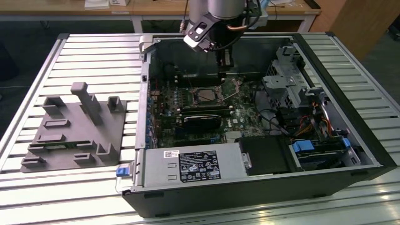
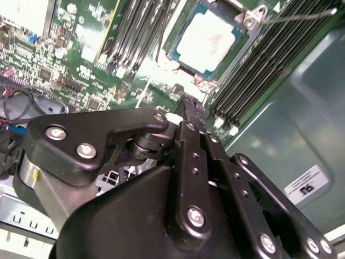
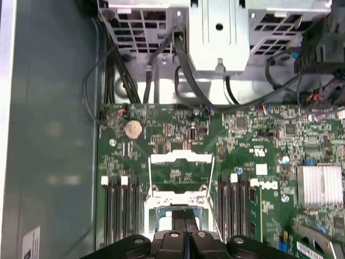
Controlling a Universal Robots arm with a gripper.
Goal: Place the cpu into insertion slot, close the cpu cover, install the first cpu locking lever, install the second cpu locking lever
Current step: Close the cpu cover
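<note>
The cpu (image 2: 207, 40), pale silver with a dark border, lies flat in the insertion slot (image 1: 206, 96) on the green board. In the first wrist view the cpu cover (image 3: 180, 157) is a silver frame swung back beyond the slot (image 3: 161, 216), with board showing through its cut-out. A thin wire lever (image 2: 302, 16) runs off from one corner of the socket. My gripper (image 1: 223, 72) hangs inside the case, a little above the board and just past the socket. Its black fingers are shut on nothing in both wrist views (image 2: 188, 105) (image 3: 185, 229).
Long black memory slots (image 2: 269, 59) flank the socket. A black graphics card (image 1: 203, 121) and the power supply (image 1: 187, 166) lie nearer the case front. The drive cage (image 1: 287, 79) and cables (image 3: 183, 65) stand on the exterior view's right. A grey fixture block (image 1: 75, 126) sits on the slatted table.
</note>
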